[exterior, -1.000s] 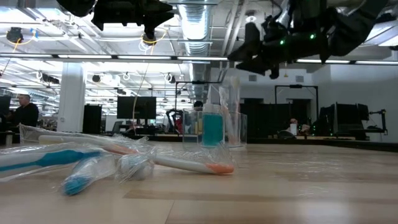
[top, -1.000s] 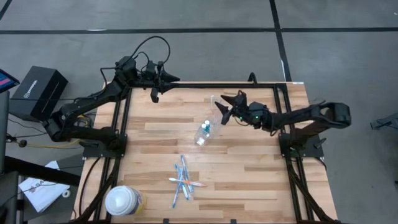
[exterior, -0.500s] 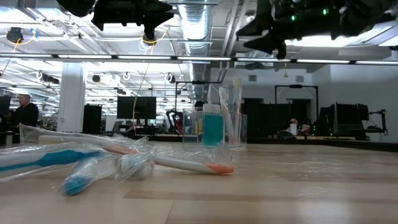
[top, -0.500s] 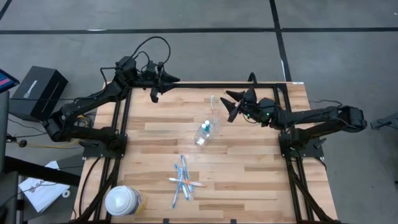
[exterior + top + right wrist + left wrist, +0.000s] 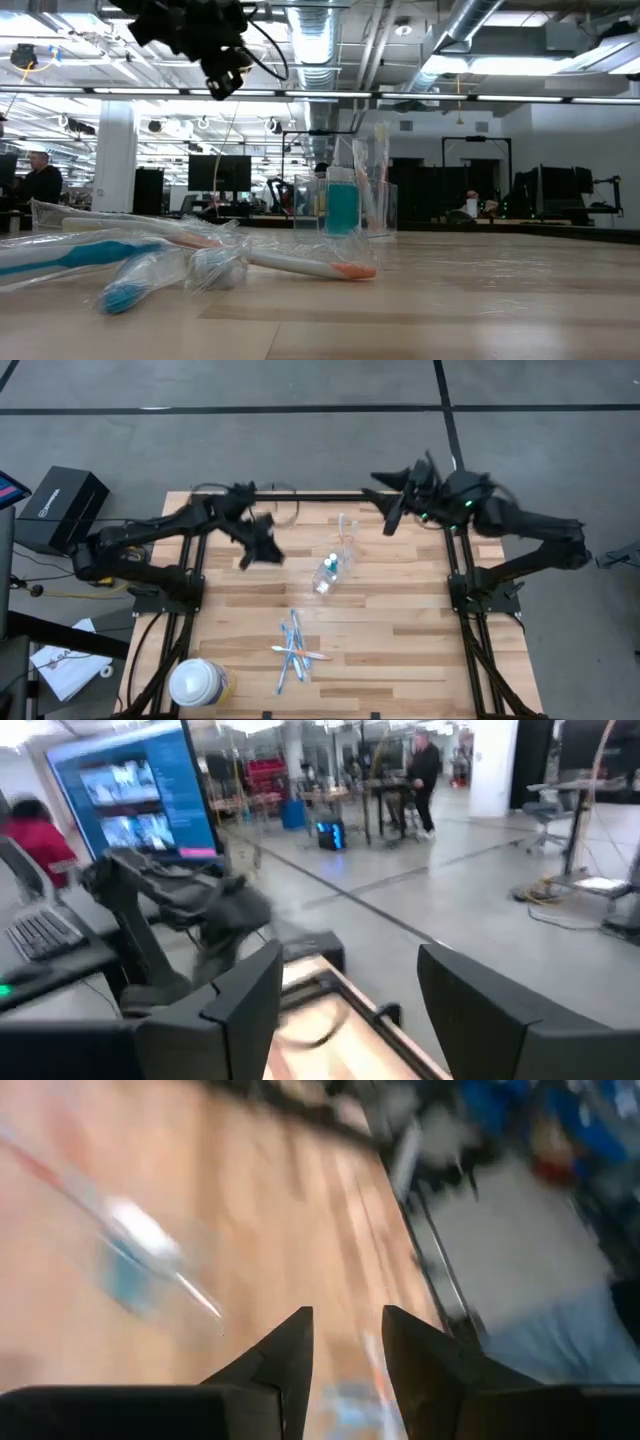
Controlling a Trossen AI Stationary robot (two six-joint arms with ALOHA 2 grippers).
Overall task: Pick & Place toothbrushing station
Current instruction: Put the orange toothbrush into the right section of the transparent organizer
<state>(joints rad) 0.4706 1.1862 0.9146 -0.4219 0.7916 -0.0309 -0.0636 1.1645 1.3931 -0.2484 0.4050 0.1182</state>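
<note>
The small clear cup [image 5: 326, 574] stands upright near the table's middle, with a blue tube [image 5: 341, 206] and two wrapped toothbrushes [image 5: 373, 178] leaning in it. Several wrapped blue, white and orange toothbrushes [image 5: 293, 650] lie flat in a loose pile nearer the front edge; they also show in the low view [image 5: 150, 255]. My left gripper [image 5: 262, 548] hangs open and empty above the table, left of the cup; it also shows in the low view [image 5: 222, 80] and its own view [image 5: 347, 1325]. My right gripper [image 5: 388, 500] is open and empty, raised over the far right edge [image 5: 350, 970].
A large round white-topped yellowish container [image 5: 196, 682] stands at the near left corner. The black frame rails [image 5: 455, 570] run along the table's left, right and far sides. Bare wood lies right of the cup and the pile. A black box [image 5: 62, 505] sits on the floor at the left.
My left gripper has swung fast from the far left edge toward the table's middle and down a little, closer to the cup. My right gripper has drawn back from beside the cup toward the far right corner and risen out of the low view. The cup and toothbrushes have stayed put.
</note>
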